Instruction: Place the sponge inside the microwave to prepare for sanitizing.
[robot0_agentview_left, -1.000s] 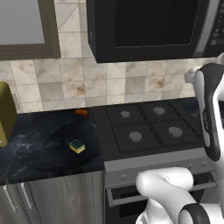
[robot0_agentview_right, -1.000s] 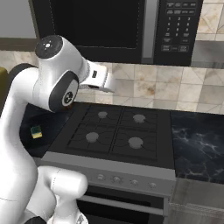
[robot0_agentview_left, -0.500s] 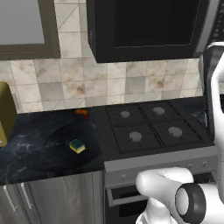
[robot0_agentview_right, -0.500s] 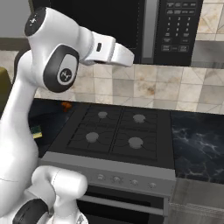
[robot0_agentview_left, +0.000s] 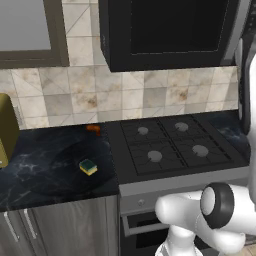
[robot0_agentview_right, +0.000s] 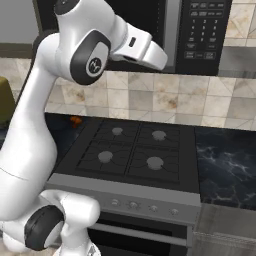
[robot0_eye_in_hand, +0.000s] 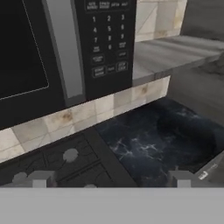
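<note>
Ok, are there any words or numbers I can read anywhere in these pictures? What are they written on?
Microwave button panel: rows of white keypad numbers, 0 to 9, and small button labels, the labels too blurred to read.
The same panel in the right base view: white marks, too small to read.
Round grey emblem on the arm's joint: a logo shape, no letters I can make out.
Stove front knobs: no readable marks.

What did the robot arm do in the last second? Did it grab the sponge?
No. The arm swung upward, lifting its hand toward the microwave, whose door is shut. Nothing was grabbed or let go. The sponge stayed in its place on the counter left of the stove.
</note>
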